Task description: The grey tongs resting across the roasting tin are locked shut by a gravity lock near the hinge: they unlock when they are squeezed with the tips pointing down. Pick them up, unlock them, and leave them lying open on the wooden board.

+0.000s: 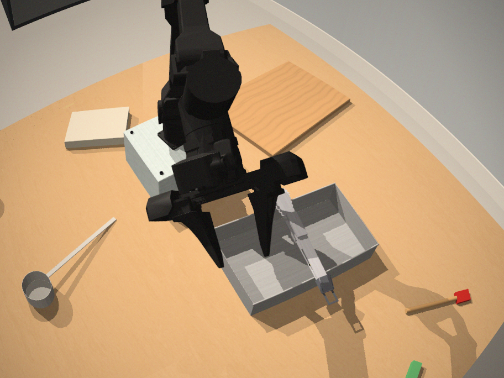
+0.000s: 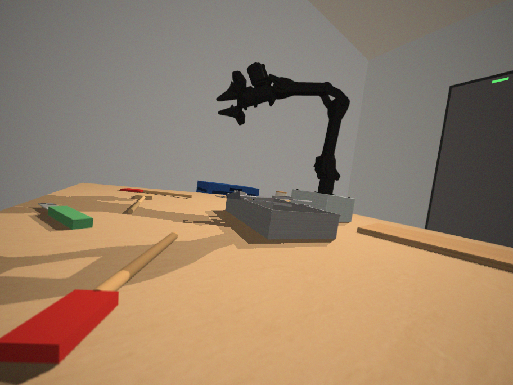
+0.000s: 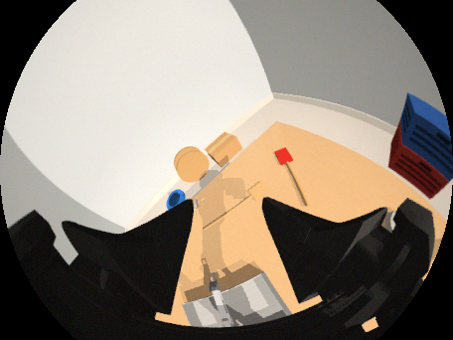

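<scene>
On your left: ladle [image 1: 37, 288], cream block [image 1: 97, 126], arm pedestal [image 1: 140, 158]. Centre: gripper [image 1: 242, 260], fingers spread, holding nothing, high above the roasting tin [image 1: 350, 211]. Grey tongs [image 1: 303, 240] lie across the tin's rims. Wooden board [image 1: 284, 105] behind; red spatula [image 1: 462, 296] far right.

The arm [image 2: 331, 136] is black all over, with a matte, slightly faceted surface. Its links are thick and blocky, and the joints look like short round drums; one large round cap [image 1: 214, 79] is seen from above. The gripper [image 1: 241, 260] is also black, with a wide cross bar and two long fingers [image 1: 263, 227] that narrow to sharp points like wedges. The arm stands on a pale grey box base [image 1: 140, 152] with small dark screws [image 1: 161, 172] at its corners. No cables or markings are visible, though the dark surface may hide some.
</scene>
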Motion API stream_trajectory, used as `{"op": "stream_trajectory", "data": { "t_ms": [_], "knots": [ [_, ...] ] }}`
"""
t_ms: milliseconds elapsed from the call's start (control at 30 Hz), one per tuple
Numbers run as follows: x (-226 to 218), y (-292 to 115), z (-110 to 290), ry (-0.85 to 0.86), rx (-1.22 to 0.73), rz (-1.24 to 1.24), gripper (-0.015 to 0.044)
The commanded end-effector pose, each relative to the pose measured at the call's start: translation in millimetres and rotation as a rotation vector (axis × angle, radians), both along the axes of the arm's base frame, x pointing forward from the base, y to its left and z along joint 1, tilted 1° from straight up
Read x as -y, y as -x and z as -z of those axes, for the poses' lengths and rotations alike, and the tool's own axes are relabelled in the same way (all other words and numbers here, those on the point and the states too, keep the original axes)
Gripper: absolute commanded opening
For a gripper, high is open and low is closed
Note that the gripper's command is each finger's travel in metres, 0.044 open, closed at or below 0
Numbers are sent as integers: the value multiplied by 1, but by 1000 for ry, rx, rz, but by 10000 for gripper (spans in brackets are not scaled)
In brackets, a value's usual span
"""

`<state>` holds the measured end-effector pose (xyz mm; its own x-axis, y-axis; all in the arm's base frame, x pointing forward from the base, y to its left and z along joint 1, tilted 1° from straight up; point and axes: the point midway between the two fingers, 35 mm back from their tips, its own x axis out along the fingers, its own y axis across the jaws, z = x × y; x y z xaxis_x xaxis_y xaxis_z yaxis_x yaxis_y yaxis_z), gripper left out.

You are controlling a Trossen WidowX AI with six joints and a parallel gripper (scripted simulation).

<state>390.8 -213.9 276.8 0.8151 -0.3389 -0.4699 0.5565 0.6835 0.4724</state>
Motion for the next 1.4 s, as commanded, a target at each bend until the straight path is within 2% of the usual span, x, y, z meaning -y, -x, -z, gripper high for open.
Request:
{"op": "stream_trajectory", "data": {
  "t_ms": [0,233,500,1367],
  "knots": [
    [-38,-18,61,-79,-168,-173,260],
    [-113,-21,155,-243,-440,-461,260],
    [-198,12,236,-454,-720,-755,260],
    [-208,20,249,-474,-743,-778,260]
  ]
}}
